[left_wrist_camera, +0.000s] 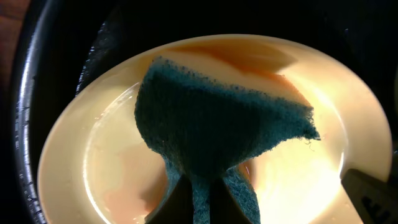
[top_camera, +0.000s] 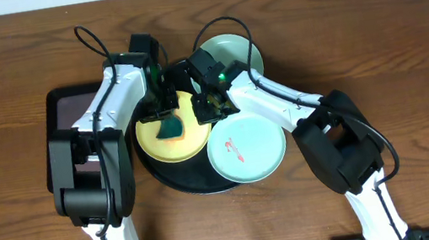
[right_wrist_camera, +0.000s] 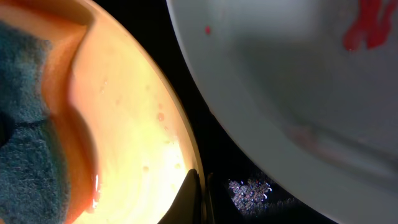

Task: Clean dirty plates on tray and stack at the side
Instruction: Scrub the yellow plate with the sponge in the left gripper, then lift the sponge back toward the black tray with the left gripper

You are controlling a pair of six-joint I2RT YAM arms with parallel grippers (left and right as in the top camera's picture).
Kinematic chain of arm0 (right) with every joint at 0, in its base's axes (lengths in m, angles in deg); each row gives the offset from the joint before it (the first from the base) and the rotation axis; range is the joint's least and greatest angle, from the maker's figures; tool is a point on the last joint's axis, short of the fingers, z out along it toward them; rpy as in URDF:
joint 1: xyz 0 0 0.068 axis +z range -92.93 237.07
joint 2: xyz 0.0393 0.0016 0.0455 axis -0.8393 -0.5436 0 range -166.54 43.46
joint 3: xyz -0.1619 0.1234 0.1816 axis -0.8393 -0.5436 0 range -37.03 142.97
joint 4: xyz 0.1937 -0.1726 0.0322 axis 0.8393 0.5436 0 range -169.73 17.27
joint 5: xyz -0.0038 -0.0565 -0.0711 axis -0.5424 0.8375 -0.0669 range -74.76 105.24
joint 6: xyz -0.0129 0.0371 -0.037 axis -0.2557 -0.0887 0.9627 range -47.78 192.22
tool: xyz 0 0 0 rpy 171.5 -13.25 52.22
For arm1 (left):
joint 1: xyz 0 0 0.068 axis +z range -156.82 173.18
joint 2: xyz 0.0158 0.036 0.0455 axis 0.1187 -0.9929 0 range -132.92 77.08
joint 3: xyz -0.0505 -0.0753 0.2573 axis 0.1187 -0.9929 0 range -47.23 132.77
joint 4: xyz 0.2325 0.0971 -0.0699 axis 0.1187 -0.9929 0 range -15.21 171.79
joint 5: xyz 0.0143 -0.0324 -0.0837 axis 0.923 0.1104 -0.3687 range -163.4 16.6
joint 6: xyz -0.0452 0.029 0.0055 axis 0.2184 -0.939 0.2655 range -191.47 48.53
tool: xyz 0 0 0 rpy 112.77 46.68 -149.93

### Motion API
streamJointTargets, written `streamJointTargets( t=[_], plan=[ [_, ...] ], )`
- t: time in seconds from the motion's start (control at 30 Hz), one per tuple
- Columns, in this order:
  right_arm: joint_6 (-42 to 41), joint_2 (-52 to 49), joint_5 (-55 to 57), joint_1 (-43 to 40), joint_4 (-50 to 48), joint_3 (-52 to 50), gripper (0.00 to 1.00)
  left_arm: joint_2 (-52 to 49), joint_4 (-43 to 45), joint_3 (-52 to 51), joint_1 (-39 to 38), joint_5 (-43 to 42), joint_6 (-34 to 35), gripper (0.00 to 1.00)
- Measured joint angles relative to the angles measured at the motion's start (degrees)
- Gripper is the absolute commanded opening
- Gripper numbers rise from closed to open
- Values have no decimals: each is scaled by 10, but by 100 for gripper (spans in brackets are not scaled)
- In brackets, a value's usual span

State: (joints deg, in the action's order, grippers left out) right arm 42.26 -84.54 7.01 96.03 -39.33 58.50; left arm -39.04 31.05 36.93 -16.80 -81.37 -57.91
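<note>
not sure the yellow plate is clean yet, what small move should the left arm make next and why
Probably sweep the sponge toward the lower left of the yellow plate in the left wrist view: a pinkish film shows there, and the left fingers hold the sponge over it. The red-smeared pale blue-green plate can wait.

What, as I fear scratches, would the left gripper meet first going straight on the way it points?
The left gripper grips a sponge; that would press the yellow plate first, probably touching now, though depth is unclear.
</note>
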Motion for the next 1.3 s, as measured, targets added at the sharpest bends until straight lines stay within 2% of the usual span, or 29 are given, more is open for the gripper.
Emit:
streamJointTargets(
  t=[0.2,0.33,0.63,1.0,1.3],
  plan=[
    [0,0,0,0,0,0,1,10,-30,11,3,25,4,7],
    [0,0,0,0,0,0,1,59,-52,12,21,49,10,7],
    [0,0,0,0,1,0,1,185,-96,29,121,95,-5,7],
    [10,0,-9,0,1,2,1,177,-104,24,240,106,-36,7],
    [24,-8,-28,-2,4,12,1,177,-106,24,264,107,-40,7]
  ],
)
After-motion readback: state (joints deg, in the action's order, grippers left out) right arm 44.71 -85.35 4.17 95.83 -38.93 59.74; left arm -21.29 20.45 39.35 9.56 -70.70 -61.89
